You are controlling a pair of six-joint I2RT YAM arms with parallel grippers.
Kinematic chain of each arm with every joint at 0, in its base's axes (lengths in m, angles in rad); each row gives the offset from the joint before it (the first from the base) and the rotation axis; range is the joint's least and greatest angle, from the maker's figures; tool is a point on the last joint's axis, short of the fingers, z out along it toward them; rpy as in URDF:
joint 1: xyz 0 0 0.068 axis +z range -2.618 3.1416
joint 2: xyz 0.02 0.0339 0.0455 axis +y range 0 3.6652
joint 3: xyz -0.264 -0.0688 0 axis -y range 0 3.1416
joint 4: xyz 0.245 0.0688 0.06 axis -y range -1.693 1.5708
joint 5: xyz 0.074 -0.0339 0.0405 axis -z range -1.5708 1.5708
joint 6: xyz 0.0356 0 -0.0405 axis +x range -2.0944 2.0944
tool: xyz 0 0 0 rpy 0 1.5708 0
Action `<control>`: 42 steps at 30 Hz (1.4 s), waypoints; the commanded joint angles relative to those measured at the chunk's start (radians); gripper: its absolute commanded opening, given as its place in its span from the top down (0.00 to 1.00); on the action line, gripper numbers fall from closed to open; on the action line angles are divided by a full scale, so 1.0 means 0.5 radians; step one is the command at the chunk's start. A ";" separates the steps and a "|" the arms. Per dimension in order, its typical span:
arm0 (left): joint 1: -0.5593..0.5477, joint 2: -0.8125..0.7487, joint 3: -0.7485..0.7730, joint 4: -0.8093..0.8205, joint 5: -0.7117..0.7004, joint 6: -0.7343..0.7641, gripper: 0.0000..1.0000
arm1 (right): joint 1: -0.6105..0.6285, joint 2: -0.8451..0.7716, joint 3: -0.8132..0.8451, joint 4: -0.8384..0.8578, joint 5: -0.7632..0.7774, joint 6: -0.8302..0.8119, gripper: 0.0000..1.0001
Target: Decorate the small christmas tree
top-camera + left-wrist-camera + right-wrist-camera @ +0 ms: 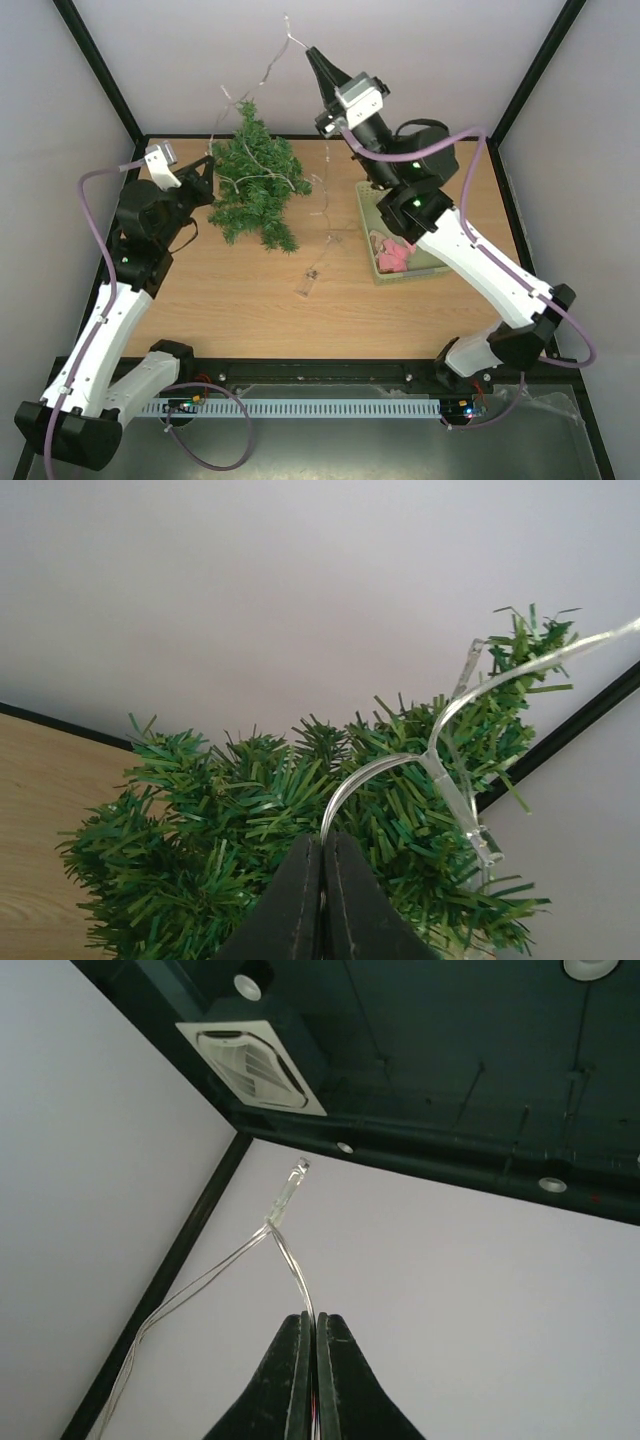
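- Soft, even light fills the enclosure; the white walls [420, 60] look bright without glare.
- The small christmas tree [255, 185] casts only a faint, blurred shadow on the wooden table [250, 300].
- Above, the ceiling [450, 1070] is dark, dotted with small glowing lamps [553, 1184].
- The clear light string [380, 775] catches pale glints against the needles.
- Black fingers [295, 910] near the left wrist lens look soft-edged.

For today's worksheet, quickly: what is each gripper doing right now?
Left gripper: closed on the light string, by the small christmas tree.
Right gripper: closed on the same light string.
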 commanded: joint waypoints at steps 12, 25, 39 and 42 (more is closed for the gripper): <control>0.155 0.198 0.091 0.153 0.134 -0.029 0.97 | -0.272 0.568 0.612 -0.301 0.306 0.074 0.98; 0.221 0.501 0.362 0.183 0.315 -0.001 0.97 | -0.485 0.592 0.554 -0.833 0.638 0.182 0.98; 0.227 0.611 0.458 0.053 0.437 0.041 0.89 | -0.528 0.233 -0.023 -1.090 0.774 0.431 0.98; 0.228 0.589 0.455 0.013 0.441 0.070 0.87 | -0.528 0.068 -0.236 -1.146 0.671 0.557 0.98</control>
